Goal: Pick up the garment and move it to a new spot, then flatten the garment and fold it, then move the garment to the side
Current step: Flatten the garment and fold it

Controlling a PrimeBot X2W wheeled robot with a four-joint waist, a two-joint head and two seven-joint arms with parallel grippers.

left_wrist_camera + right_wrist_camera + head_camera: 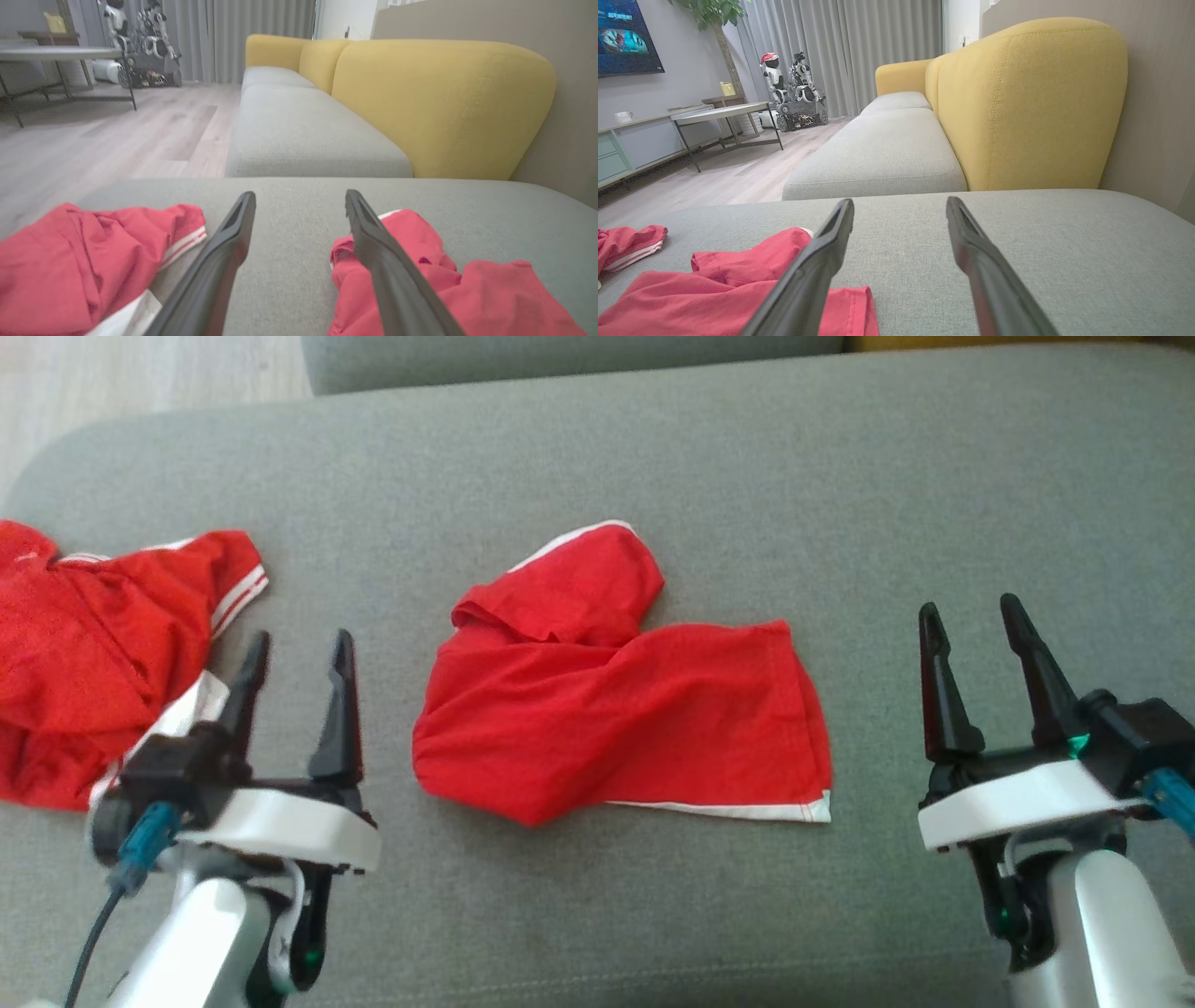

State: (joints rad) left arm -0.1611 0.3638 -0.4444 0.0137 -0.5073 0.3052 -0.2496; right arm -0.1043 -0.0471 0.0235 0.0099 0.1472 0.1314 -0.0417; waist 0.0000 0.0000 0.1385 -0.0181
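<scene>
The garment (616, 700) is red with white trim and lies rumpled in the middle of the grey cushion (747, 457), one end bunched and folded over itself. My left gripper (301, 638) hovers open just left of it with nothing between its fingers. In the left wrist view the garment (420, 284) sits under the right finger of that gripper (300, 194). My right gripper (969, 607) stands open and empty to the right of the garment, apart from it. The right wrist view shows the garment (733, 289) low on the left of this gripper (900, 201).
A second red garment (93, 653) with white stripes lies heaped at the cushion's left edge, close to my left gripper. Beyond the cushion's far edge are another grey seat (299, 135) with a yellow backrest (439, 107), wood floor (93, 144) and a table (724, 112).
</scene>
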